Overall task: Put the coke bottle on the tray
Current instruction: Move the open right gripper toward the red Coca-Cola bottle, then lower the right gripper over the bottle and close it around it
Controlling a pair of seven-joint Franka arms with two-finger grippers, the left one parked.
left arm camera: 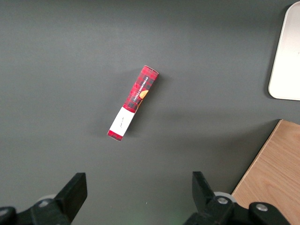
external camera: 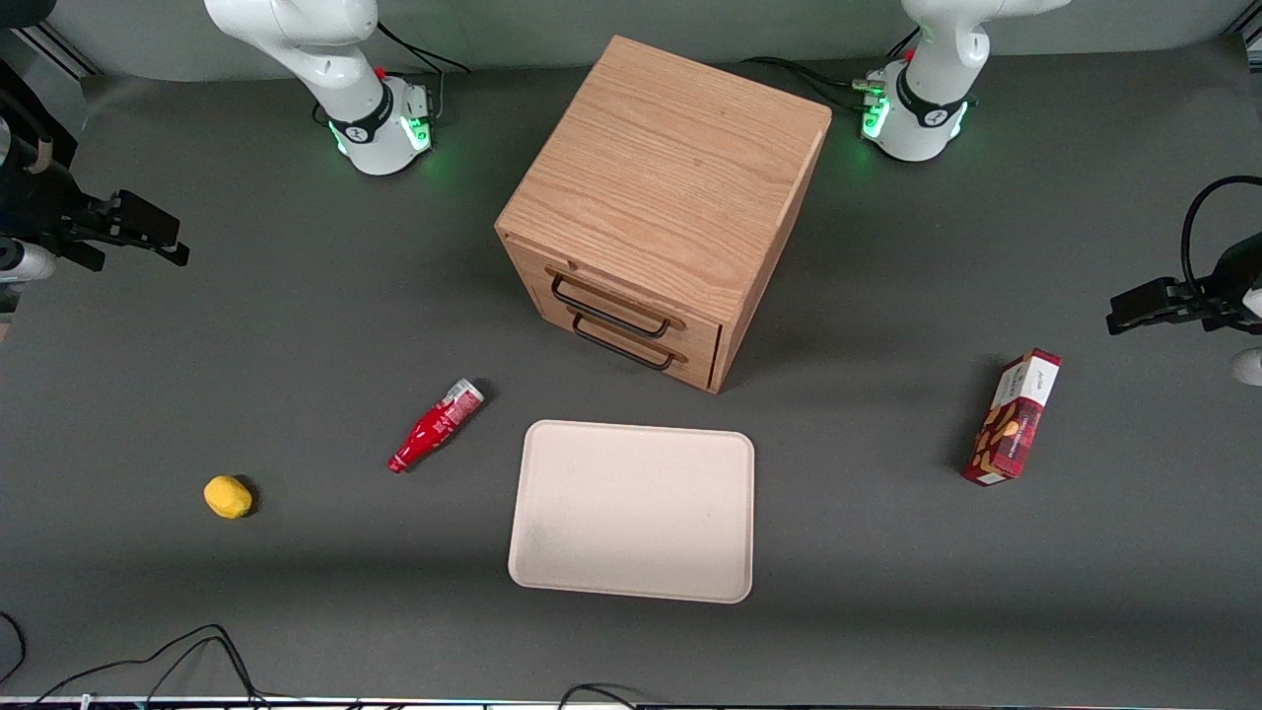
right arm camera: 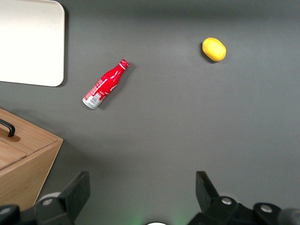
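The coke bottle [external camera: 437, 425] lies on its side on the dark table [external camera: 296, 325], just beside the tray [external camera: 633, 510] but not touching it, on the tray's side toward the working arm's end of the table. Its silver-grey base points toward the wooden drawer cabinet [external camera: 661, 207] and its red-capped neck points toward the front camera and away from the tray. Lying flat and slanted like this, it probably has to be grasped across the body, with the fingers turned to match the slant. The tray sits in front of the cabinet's drawers, nearer the front camera, and nothing rests on it, so any spot on it would do for the placement.

A yellow lemon-like fruit [external camera: 228, 496] lies farther toward the working arm's end of the table, well apart from the bottle. A red snack box [external camera: 1013, 417] lies toward the parked arm's end and plays no part.

The pincer [right arm camera: 140, 194] hangs high above the table at the working arm's end, well apart from the bottle and facing down, with bottle and fruit both in its wrist view. Its fingers [right arm camera: 75, 192] are spread wide and hold nothing. In the front view only a dark part of it shows at the frame's edge, so its exact height is hard to judge. The task looks not yet begun: the approach to the bottle comes first.
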